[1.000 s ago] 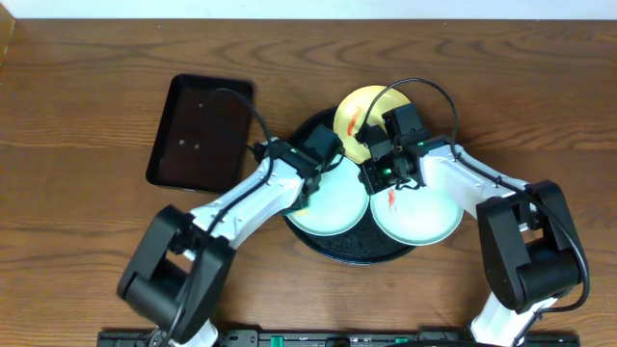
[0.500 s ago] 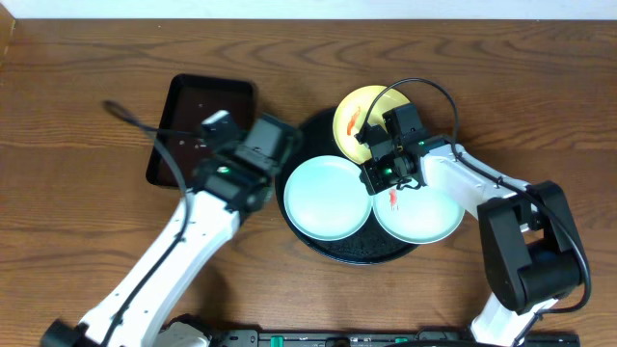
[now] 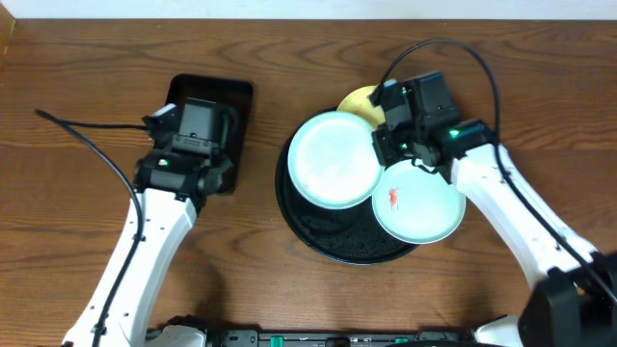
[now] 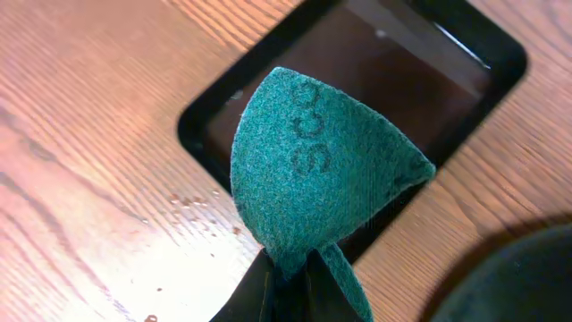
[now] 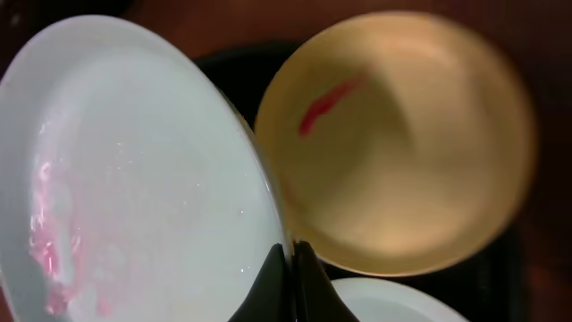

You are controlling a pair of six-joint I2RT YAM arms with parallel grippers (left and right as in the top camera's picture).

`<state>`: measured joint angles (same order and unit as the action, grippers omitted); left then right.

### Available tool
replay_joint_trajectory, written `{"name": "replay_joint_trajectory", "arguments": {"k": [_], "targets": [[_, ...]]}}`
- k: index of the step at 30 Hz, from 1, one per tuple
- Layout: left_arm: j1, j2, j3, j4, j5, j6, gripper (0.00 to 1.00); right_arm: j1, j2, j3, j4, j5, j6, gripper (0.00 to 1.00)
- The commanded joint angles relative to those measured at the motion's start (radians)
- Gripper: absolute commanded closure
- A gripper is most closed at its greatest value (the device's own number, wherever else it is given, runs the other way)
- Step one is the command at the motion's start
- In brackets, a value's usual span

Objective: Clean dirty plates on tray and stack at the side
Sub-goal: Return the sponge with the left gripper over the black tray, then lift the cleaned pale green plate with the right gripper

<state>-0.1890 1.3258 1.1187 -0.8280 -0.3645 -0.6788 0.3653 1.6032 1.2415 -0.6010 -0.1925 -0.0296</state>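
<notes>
- The right gripper is clenching the rim of a mint plate, its fingers pinching the edge at the bottom centre of the right wrist view.
- That plate is glistening wet and showing a faint pink smear at its lower left.
- Seen from overhead, it is sitting over the upper left part of the tray and covering part of the yellow plate just beyond it.
- The yellow plate is carrying a red streak.
- A second mint plate, marked with a small red spot, is lying at the tray's right side and reaching past its rim.
- The left gripper is grasping a green pad by its lower tip, with the pad fanning upward.
- This gripper is hovering over a rectangular tray in the upper left of the overhead view, well apart from the plates.
- Small droplets are lying on the desk beside that tray.
</notes>
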Motion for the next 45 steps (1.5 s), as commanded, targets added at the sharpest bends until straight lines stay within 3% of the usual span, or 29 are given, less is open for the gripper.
{"name": "replay_joint_trajectory", "arguments": {"k": [1,4,14,19,22,31,45], "targets": [[0.035,-0.002,-0.008,-0.001,-0.002,0.032,0.93,0.016,-0.043,0.022,-0.005,0.156,0.014,0.99],[0.061,0.012,-0.009,0.017,-0.002,0.033,0.93,0.076,-0.071,0.022,-0.001,0.409,-0.002,0.99],[0.077,0.120,-0.009,0.174,0.020,0.151,0.92,0.323,-0.074,0.022,0.076,0.869,-0.168,0.99],[0.114,0.190,-0.009,0.198,0.025,0.155,0.92,0.417,-0.074,0.022,0.093,1.084,-0.212,0.99],[0.140,0.212,-0.009,0.206,0.062,0.159,0.92,0.440,-0.074,0.022,0.092,1.115,-0.212,0.99],[0.171,0.232,-0.009,0.270,0.249,0.320,0.92,0.465,-0.074,0.022,0.097,1.124,-0.211,0.99],[0.190,0.308,-0.009,0.320,0.264,0.349,0.92,0.523,-0.074,0.022,0.140,1.236,-0.238,0.99]]}}
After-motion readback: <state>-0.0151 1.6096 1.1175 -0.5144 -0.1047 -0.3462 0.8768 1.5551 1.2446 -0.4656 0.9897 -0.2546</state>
